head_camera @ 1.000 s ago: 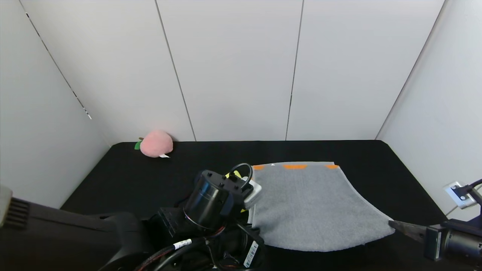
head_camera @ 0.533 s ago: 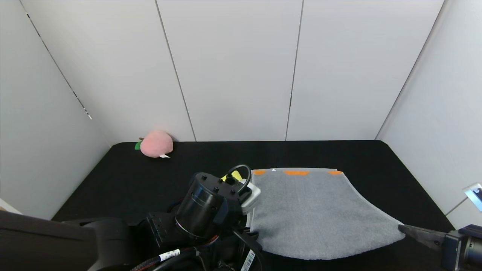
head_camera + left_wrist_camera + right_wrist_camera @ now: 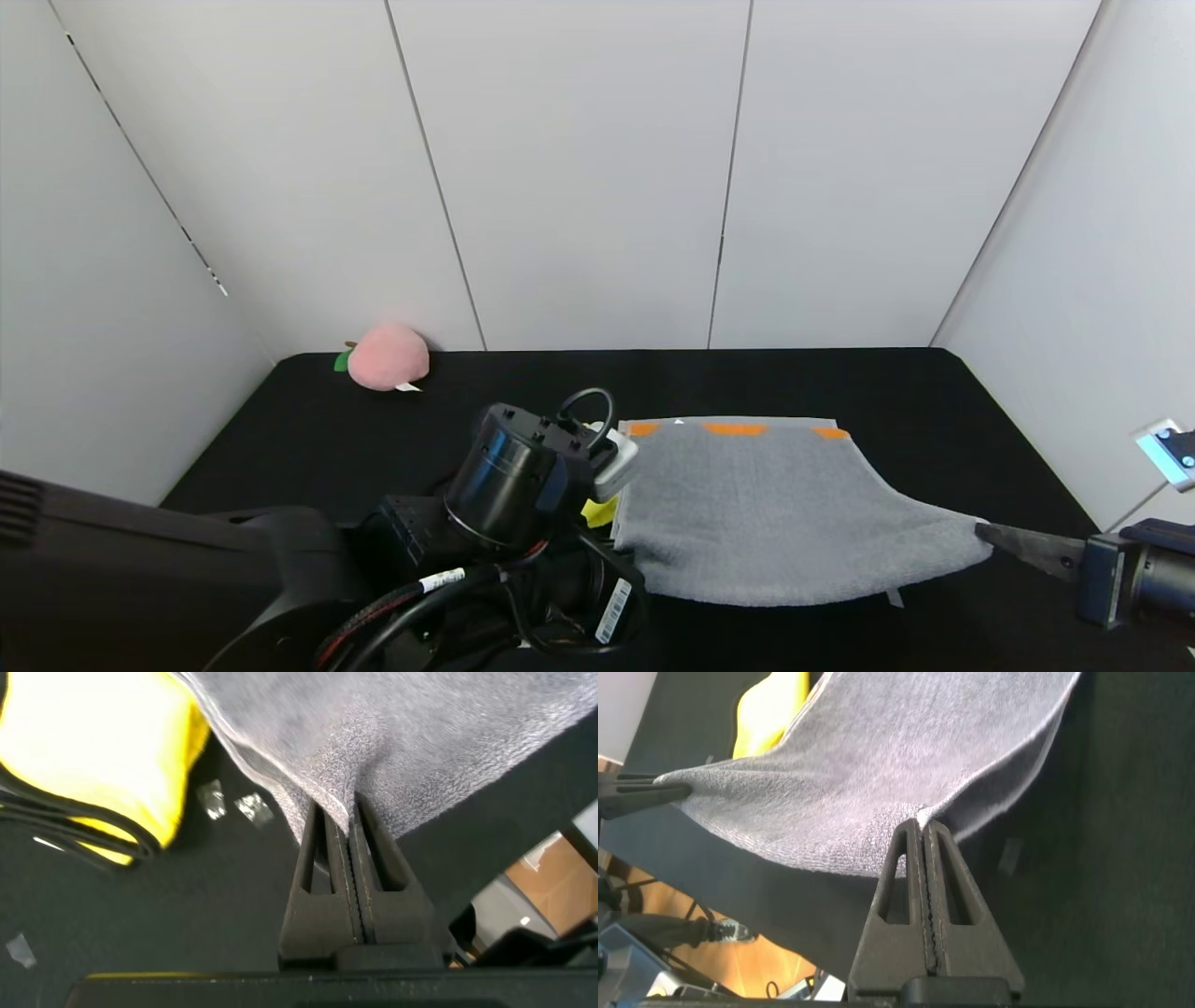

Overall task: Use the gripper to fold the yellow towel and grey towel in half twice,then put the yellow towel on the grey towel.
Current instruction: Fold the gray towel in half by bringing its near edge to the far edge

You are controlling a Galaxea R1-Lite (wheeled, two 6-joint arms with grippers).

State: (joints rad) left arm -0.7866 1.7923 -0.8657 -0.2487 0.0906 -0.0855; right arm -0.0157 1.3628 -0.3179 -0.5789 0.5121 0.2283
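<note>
The grey towel (image 3: 766,509) lies spread on the black table (image 3: 373,439), with orange marks along its far edge. My left gripper (image 3: 341,814) is shut on its near left corner; in the head view the left wrist (image 3: 518,476) hides those fingers. My right gripper (image 3: 983,534) is shut on the near right corner (image 3: 922,823). The near edge hangs lifted between the two grippers and sags in the middle. The yellow towel (image 3: 103,756) lies bunched beside the grey towel's left side, and only a bit of it (image 3: 600,511) peeks out past the left wrist.
A pink plush peach (image 3: 386,357) sits at the back left corner of the table. White walls (image 3: 579,187) close the table in at the back and on both sides. Small clear scraps (image 3: 234,803) lie on the table near the yellow towel.
Both grippers first drew the grey towel a little toward me, so its far edge slid nearer. Since then the held near edge has risen off the table.
</note>
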